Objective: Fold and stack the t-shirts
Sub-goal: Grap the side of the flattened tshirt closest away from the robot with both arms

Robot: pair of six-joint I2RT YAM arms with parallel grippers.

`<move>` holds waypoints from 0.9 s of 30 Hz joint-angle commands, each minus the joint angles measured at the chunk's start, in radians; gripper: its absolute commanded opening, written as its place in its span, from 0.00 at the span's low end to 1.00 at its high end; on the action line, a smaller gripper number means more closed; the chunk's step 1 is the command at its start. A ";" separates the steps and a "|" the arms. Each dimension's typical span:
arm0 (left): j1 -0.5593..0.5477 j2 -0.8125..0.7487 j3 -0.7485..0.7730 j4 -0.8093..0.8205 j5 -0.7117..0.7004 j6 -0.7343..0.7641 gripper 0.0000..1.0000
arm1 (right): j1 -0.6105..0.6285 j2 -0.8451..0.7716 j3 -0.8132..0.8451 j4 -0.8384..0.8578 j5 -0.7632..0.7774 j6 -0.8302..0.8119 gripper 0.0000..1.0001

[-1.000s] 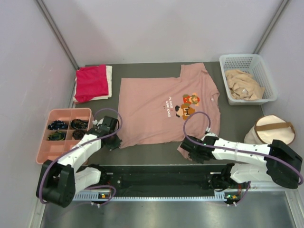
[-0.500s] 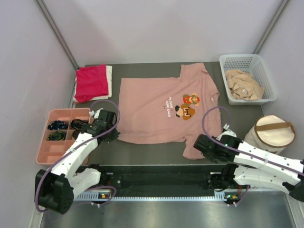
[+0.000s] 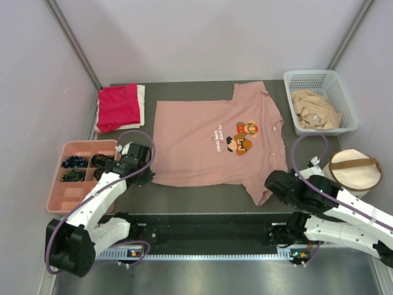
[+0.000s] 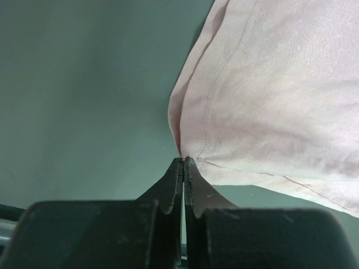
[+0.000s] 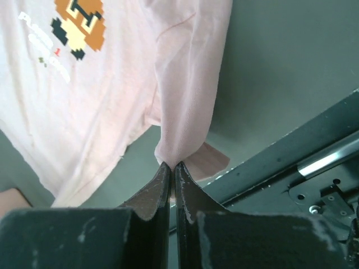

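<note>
Change since one second ago: the right gripper (image 5: 170, 165) has been travelling rightward along the near side. It is drawing the near sleeve of the pink t-shirt (image 3: 206, 138) out of its earlier bunch. The left gripper (image 4: 183, 161) has shifted only slightly, and the near hem is now lying straighter.

Both grippers are clamping cloth with jaws fully closed. The left is pinching the near-left hem corner and the right is pinching the tip of the near sleeve.

Clearances: a bare strip of table (image 3: 202, 195) is running between the shirt's near edge and the rail (image 3: 202, 233). The tray (image 3: 86, 144) is sitting just left of the left gripper, and the cream bag (image 3: 351, 175) is sitting near the right arm. A red t-shirt (image 3: 118, 106) is lying folded on a white t-shirt (image 3: 141, 98) at the far left, apart from the pink one. The basket (image 3: 310, 77), with a tan t-shirt (image 3: 314, 109) inside, is standing close to the shirt's far-right side.

Orientation: the pink t-shirt is lying flat at the table's centre with its print up. Its long axis is running left to right, hem pointing left and collar pointing right.
</note>
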 commanded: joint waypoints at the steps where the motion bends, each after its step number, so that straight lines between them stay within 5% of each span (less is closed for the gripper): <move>1: -0.002 -0.013 -0.001 -0.008 -0.007 -0.008 0.00 | 0.013 0.019 0.061 -0.280 0.067 0.009 0.00; 15: -0.002 -0.015 0.002 -0.008 -0.011 -0.011 0.00 | -0.014 0.036 0.228 -0.279 0.247 -0.261 0.00; 27: -0.002 0.004 0.003 0.009 -0.008 -0.012 0.00 | -0.189 0.160 0.363 -0.236 0.334 -0.571 0.00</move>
